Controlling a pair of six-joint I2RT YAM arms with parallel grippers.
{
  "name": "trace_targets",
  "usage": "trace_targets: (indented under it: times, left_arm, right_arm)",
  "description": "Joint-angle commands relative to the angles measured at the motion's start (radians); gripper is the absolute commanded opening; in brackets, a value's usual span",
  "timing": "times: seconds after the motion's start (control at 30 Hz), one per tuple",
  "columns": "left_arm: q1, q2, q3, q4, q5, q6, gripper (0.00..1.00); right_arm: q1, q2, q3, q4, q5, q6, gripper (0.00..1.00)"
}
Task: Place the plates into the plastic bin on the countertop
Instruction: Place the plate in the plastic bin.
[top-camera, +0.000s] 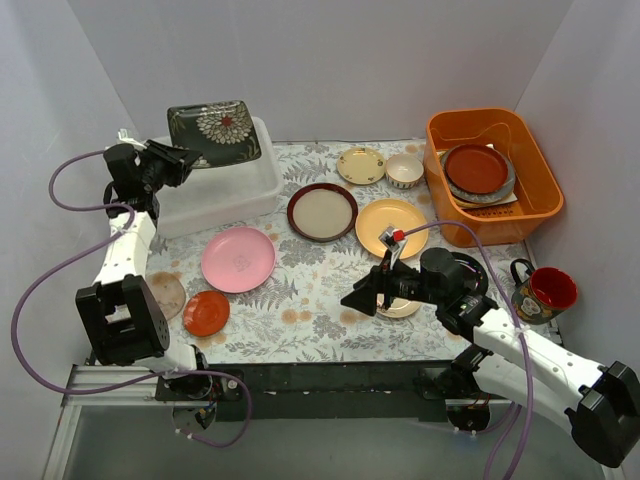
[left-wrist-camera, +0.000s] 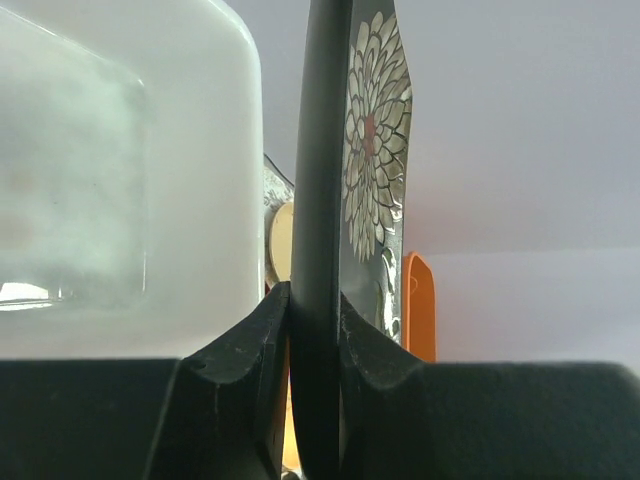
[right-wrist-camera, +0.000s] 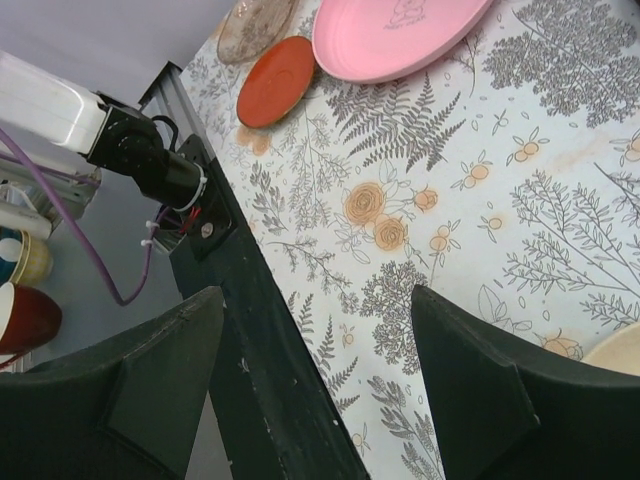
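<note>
Your left gripper (left-wrist-camera: 314, 312) is clamping the black square plate (left-wrist-camera: 372, 150) by its rim at the plastic bin (top-camera: 222, 196); it is likely stiff, slick and breakable. Your right gripper (right-wrist-camera: 312, 310) is hanging apart, empty.

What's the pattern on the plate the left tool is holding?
The square plate is black with a big pale flower, clearest in the top view.

Light even, diffuse, bright; shadows soft and faint in the top view. Left wrist: plastic bin (left-wrist-camera: 120, 180) milky and out of focus, small highlights on the black square plate (left-wrist-camera: 375, 150). Right wrist: countertop (right-wrist-camera: 450, 200) sharp, near fingers (right-wrist-camera: 480, 400) slightly blurred.
</note>
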Motion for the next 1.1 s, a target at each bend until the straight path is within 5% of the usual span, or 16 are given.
trace_targets:
  times: [0.0, 1.07]
  left_arm:
    - [0.013, -0.026, -0.001, 0.133, 0.089, -0.016, 0.0]
    - [0.043, 0.153, -0.033, 0.071, -0.03, 0.119, 0.0]
  right_arm:
    - [-0.004, 0.01, -0.011, 0.049, -0.029, 0.014, 0.83]
    - [-0.004, -0.028, -0.049, 0.02, -0.071, 0.029, 0.83]
